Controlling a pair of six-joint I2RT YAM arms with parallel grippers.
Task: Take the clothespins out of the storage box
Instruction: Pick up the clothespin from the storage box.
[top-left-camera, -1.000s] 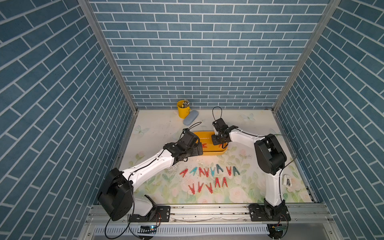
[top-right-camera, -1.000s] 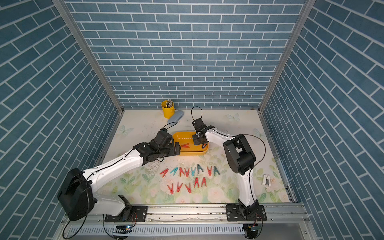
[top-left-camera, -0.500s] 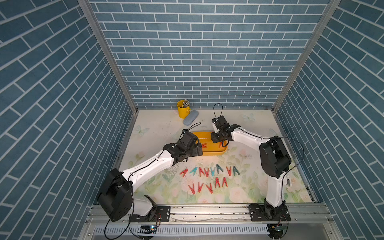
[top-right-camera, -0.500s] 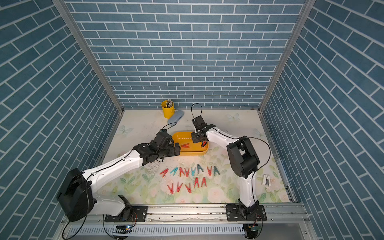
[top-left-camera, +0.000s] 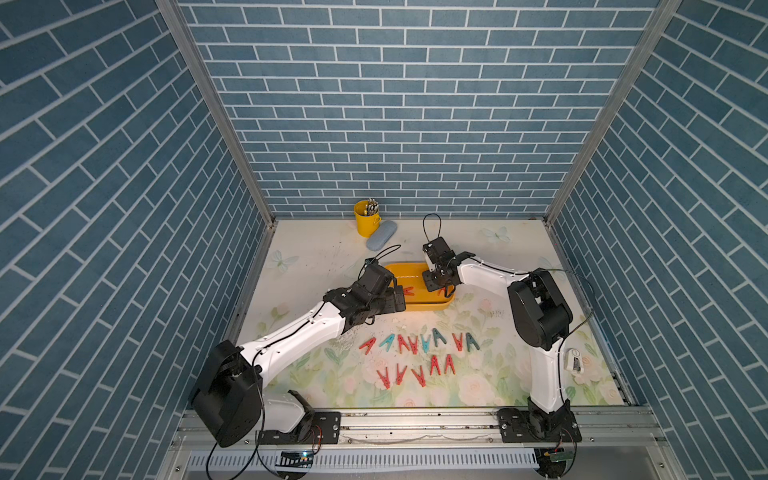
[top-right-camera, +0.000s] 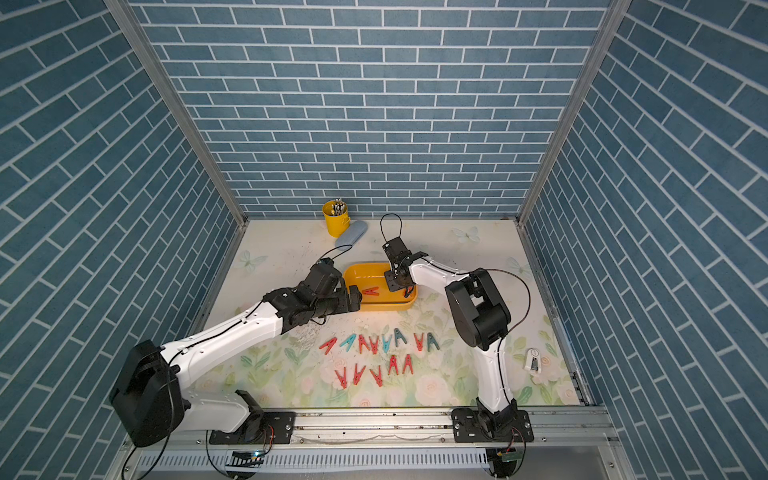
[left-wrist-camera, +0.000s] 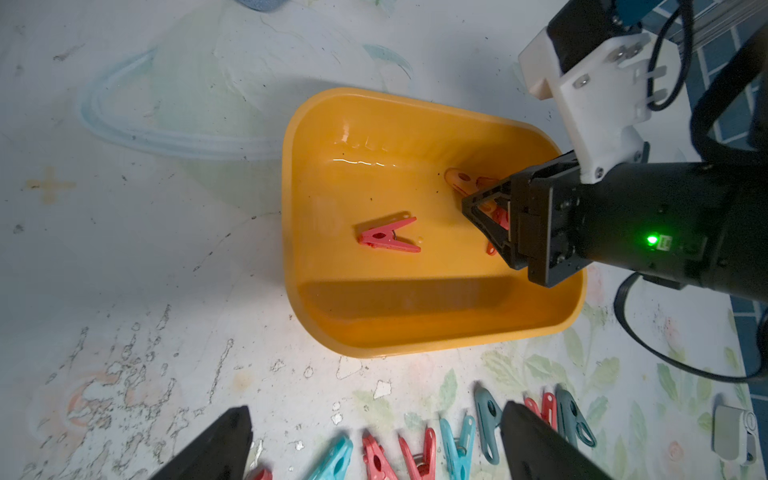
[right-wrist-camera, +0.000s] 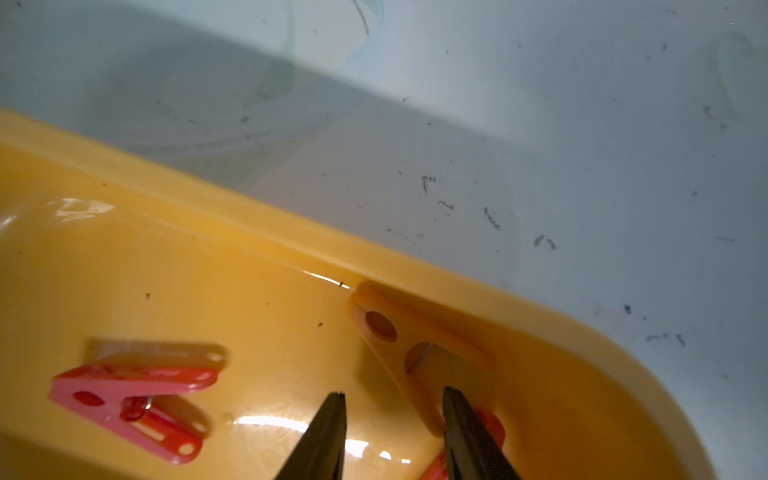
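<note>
In storage box (left-wrist-camera: 415, 324), three clothespins (left-wrist-camera: 388, 237)

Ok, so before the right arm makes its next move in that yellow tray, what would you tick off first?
1. The right tool is open: ok, fingers apart, nothing clamped.
2. The orange clothespin is lined up: ok, one leg lies between those fingers.
3. The red clothespin under that tool is clear of the grip: cannot tell, mostly hidden.
4. The left tool is out of the way: ok, open, by the rim of the yellow-orange tray, apart from the right tool.
5. The tray is emptied: not ok, a second red clothespin lies mid-tray too.
</note>
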